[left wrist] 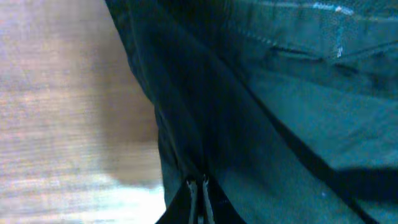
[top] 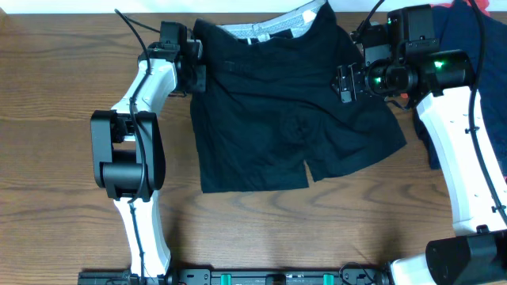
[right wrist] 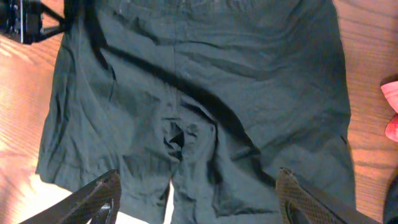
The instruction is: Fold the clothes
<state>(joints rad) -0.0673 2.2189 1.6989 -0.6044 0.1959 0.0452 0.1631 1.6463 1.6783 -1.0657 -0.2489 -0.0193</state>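
Observation:
The clothes [top: 269, 119] are a pair of black shorts lying flat on the wooden table, with the whitish waistband lining [top: 269, 28] at the far side and the legs toward the front. My left gripper [top: 196, 70] is at the shorts' left edge near the waistband. In the left wrist view its tips [left wrist: 199, 183] are pressed together on the black cloth [left wrist: 280, 124]. My right gripper [top: 342, 83] hovers over the right side of the shorts [right wrist: 199, 81]. Its fingers [right wrist: 99, 198] are spread wide and hold nothing.
A dark blue cloth [top: 455, 47] lies at the far right under the right arm, with something red [top: 483, 6] beside it, and the red also shows in the right wrist view [right wrist: 392, 112]. Bare wooden table [top: 47, 158] lies to the left and in front.

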